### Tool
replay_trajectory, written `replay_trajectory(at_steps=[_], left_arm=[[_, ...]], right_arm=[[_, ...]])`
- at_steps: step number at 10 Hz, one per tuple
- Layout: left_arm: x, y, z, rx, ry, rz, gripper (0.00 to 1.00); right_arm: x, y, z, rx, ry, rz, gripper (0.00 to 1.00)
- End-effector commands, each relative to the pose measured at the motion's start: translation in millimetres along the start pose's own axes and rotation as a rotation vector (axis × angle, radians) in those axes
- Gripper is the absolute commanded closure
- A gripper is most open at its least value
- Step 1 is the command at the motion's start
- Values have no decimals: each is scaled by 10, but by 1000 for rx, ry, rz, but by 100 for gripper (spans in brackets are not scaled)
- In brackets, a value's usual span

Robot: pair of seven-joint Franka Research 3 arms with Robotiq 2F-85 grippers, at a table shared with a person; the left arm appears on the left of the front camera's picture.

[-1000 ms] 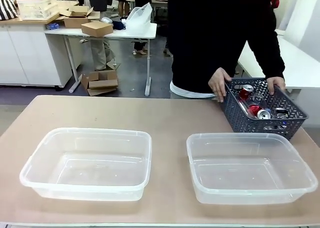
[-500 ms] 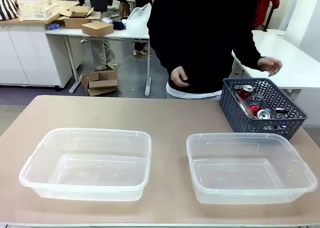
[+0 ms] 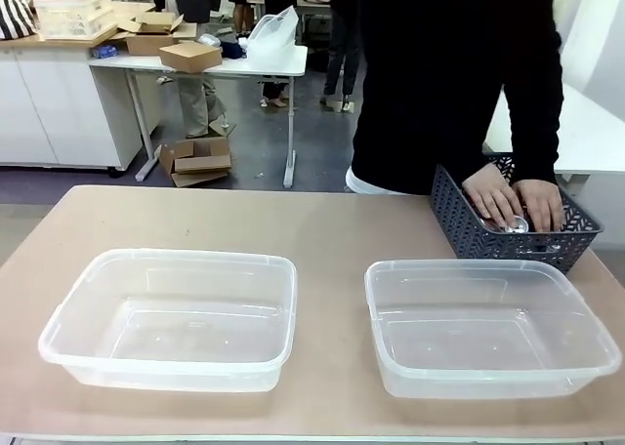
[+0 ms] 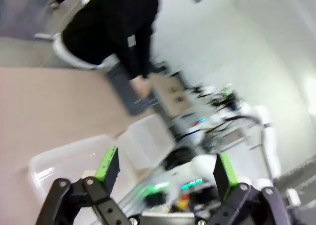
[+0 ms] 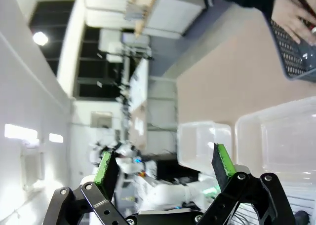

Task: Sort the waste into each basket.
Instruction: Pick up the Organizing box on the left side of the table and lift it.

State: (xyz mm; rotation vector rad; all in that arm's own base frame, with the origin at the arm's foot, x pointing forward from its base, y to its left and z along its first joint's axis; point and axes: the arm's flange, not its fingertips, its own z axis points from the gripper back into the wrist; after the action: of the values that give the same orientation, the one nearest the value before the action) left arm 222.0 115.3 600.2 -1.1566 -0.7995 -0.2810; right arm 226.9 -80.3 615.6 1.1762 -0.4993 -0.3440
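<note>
Silvery waste [image 3: 516, 225] far right in dark blue-grey lattice basket [image 3: 469, 235] under person's hands [image 3: 491, 193]; nearer right end effector [image 5: 163, 161] than left end effector [image 4: 165, 161], both wide open, empty

Person's hands [image 3: 493, 196] over the lattice basket [image 3: 469, 238]; bare table [image 3: 330, 308] between left tub [image 3: 176, 261] and right tub [image 3: 459, 266]

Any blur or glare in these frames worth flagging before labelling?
Front view: sharp, evenly lit, faint sheen on the left basket and right basket. Left wrist view: heavy blur, person and table smeared, left end effector fairly crisp. Right wrist view: mostly sharp, rolled sideways, lamps blown out beyond the right end effector.
</note>
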Motion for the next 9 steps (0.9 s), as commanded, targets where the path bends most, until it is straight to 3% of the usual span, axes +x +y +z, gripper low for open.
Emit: replay_trajectory(at_steps=[1,2,3,5,6,7,8,9], left_arm=[[-213,-32,222,307,163,-116,0],[-381,10,264,435,177,-125,0],[-545,62,223,479,192,-145,0],[-756,227,-251,391,262,-168,0],[-712,305,-421,329,170,-163,0],[-536,268,-340,204,74,-85,0],[-439,73,-6,420,225,-153,0],[-439,73,-6,420,225,-153,0]], right_arm=[[-66,36,-1309,-160,251,102,0],[-256,-22,-1913,-222,364,136,0],[-521,-84,-2394,-260,467,165,0],[-1178,-271,-2815,-288,704,218,0],[-1063,-217,-2507,-231,654,265,0],[-1244,-180,-2849,-331,635,167,0],[-1244,-180,-2849,-331,635,167,0],[-1244,-180,-2849,-331,635,167,0]])
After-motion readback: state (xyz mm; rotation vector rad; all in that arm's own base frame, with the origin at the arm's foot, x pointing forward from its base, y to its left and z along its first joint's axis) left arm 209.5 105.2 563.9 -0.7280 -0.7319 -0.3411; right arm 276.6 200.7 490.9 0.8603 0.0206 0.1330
